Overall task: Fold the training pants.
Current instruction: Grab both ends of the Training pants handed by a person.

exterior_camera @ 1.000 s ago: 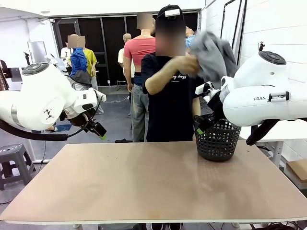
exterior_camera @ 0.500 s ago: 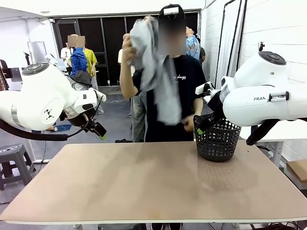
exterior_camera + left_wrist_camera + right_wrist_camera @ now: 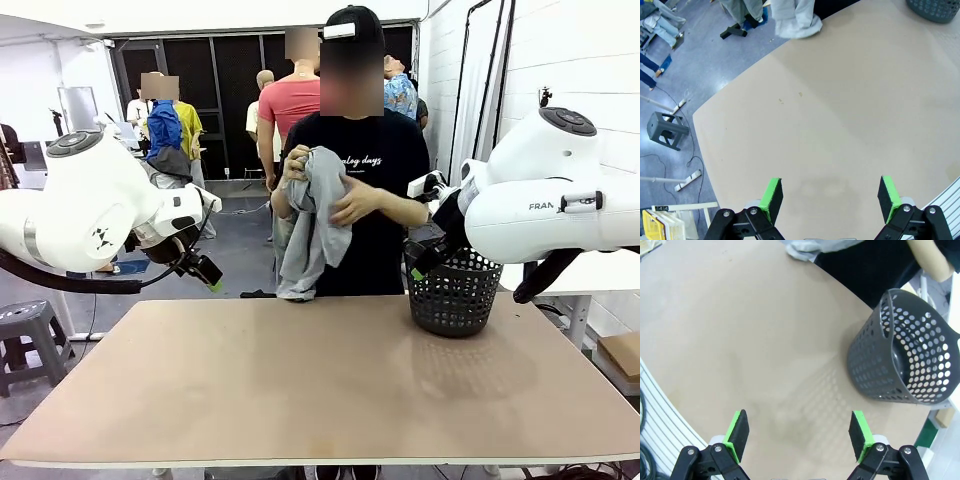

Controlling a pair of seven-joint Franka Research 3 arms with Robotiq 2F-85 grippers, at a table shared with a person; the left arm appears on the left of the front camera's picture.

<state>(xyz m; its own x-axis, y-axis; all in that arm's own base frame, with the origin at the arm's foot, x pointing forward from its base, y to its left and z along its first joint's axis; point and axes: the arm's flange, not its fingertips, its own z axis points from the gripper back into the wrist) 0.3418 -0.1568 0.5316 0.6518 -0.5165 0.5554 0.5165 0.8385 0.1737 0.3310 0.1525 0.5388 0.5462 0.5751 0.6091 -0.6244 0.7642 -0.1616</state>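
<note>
Right now the person holds the bunched training pants point(image 3: 312, 225) chest-high in both hands point(image 3: 355, 205), lower end hanging at the table's point(image 3: 300, 400) far edge, while the left gripper point(image 3: 830, 181) and right gripper point(image 3: 799, 415) hang above the tabletop, jaws spread wide and empty, the right one near the basket point(image 3: 900, 355)

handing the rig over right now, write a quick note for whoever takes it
Left gripper: open, holding nothing, above the table.
Right gripper: open, holding nothing, above the table near the black mesh basket.
Training pants: bunched in the person's hands at chest height on the far side, with the lower end hanging near the far table edge.
Done: no fold made.
Left: lay the pants flat on the table, then fold them.
</note>
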